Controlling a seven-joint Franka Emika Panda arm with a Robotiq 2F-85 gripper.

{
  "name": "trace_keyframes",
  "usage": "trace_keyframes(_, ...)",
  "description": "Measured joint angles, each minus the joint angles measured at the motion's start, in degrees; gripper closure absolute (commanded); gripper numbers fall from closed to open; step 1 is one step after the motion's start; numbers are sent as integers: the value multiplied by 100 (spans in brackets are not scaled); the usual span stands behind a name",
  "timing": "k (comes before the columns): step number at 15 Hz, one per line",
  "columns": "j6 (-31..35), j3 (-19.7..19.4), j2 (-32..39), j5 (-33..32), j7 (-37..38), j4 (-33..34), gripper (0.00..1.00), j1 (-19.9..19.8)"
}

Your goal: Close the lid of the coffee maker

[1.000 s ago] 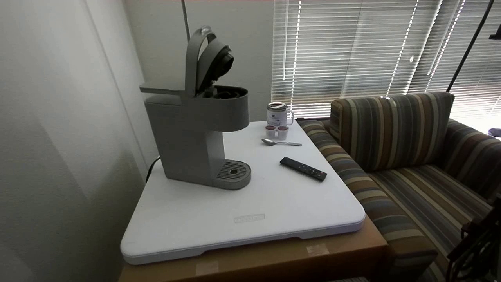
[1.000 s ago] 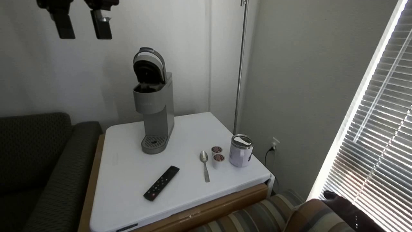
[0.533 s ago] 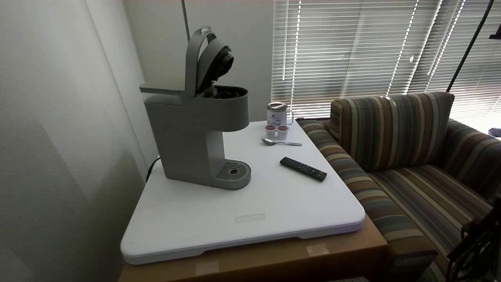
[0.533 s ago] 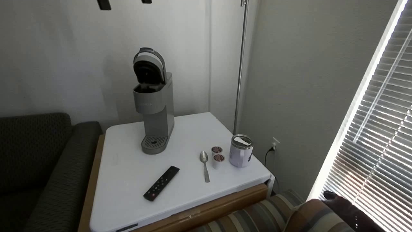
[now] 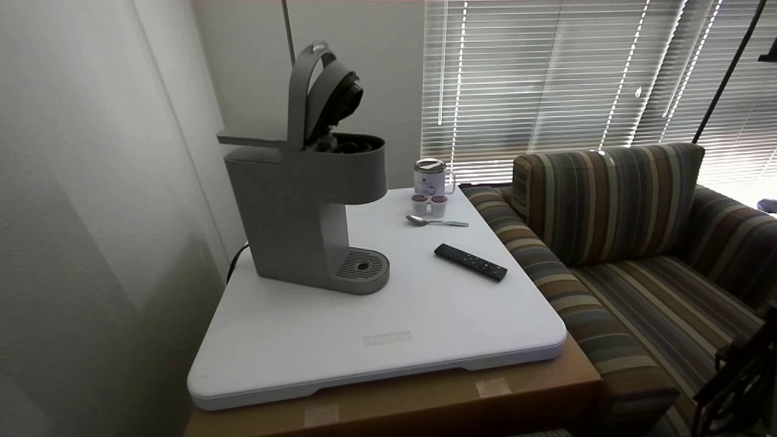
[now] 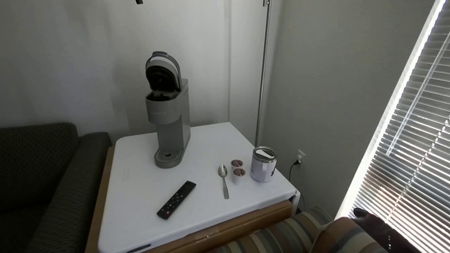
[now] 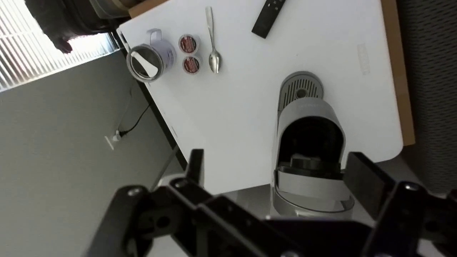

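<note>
The grey coffee maker [image 5: 291, 212] stands upright on a white table; it also shows in an exterior view [image 6: 167, 114] and in the wrist view [image 7: 307, 109]. Its lid [image 5: 328, 91] is raised, tilted back above the open dark pod well, with its black underside facing forward [image 6: 161, 78]. In the wrist view the lid [image 7: 314, 186] lies below the well, seen from above. My gripper [image 7: 276, 159] is open, with nothing between its fingers. It is above the machine, and its right finger overlaps the lid's right edge in view. In an exterior view only one fingertip shows at the top edge.
On the white table [image 5: 388, 370] lie a black remote [image 5: 470, 261] and a spoon [image 5: 437, 221]. Two pods [image 6: 238, 174] and a lidded mug [image 6: 263, 167] stand near its edge. A wall and a thin pole [image 6: 263, 77] are close behind the machine. A striped armchair [image 5: 607, 206] stands beside the table.
In an exterior view my gripper has moved up and to the right, almost out of the top of the picture. The coffee maker and its raised lid have not moved.
</note>
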Motion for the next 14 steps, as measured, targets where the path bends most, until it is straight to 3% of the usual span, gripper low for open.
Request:
trace_keyframes(9,272,45,321,-1,-11,356,0,8)
trace_keyframes(14,332,161,795,-25,-89,1115,0,85)
